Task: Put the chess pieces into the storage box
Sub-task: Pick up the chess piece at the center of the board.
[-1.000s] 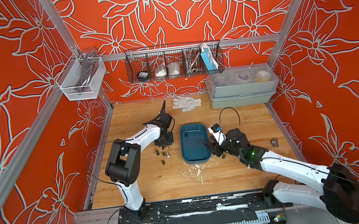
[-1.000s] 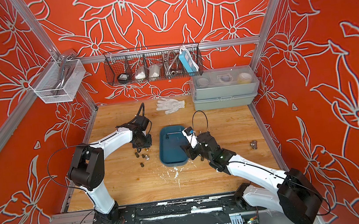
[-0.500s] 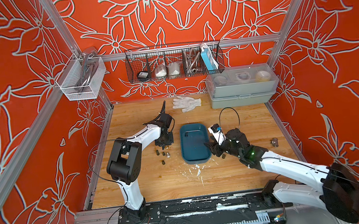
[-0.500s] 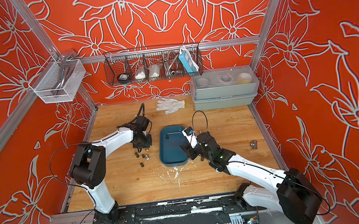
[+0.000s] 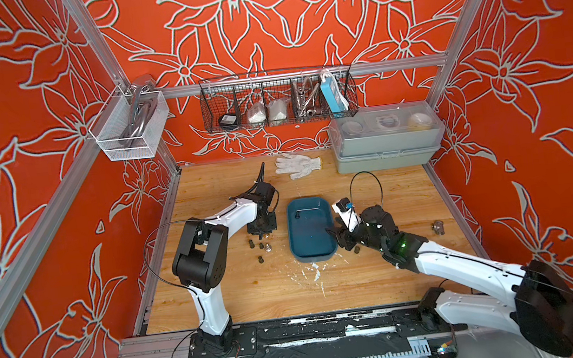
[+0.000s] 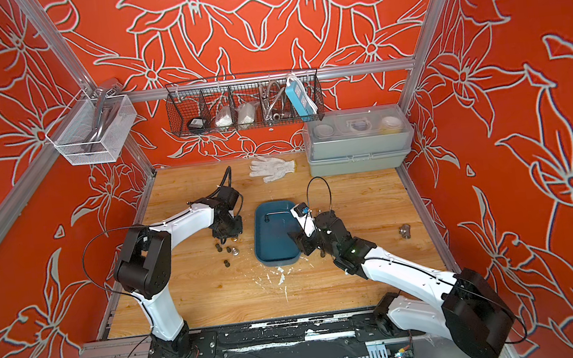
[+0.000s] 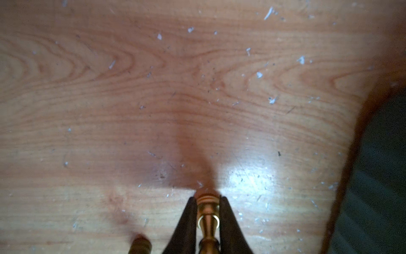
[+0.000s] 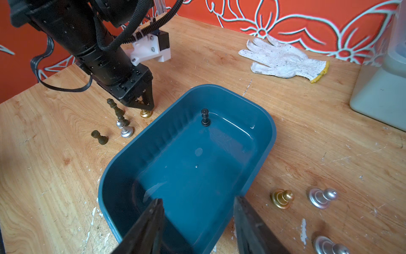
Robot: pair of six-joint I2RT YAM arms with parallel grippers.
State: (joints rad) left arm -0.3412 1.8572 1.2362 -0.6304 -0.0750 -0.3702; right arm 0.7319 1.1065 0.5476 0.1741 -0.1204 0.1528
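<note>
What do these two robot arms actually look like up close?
Both the left arm and right arm have white tube-like links joined by chunky black joints. Thin black cables loop alongside each. The jaws are dark, tapering wedges. A white bracket sits at the left wrist, and a small green light glows on the right arm.

My claw [image 8: 197,199] hangs wide over the storage box [image 8: 267,132] — one black piece [image 8: 205,117] upright inside — while the left gripper [image 8: 145,105] pinches a gold piece [image 8: 146,113] beside it
</note>
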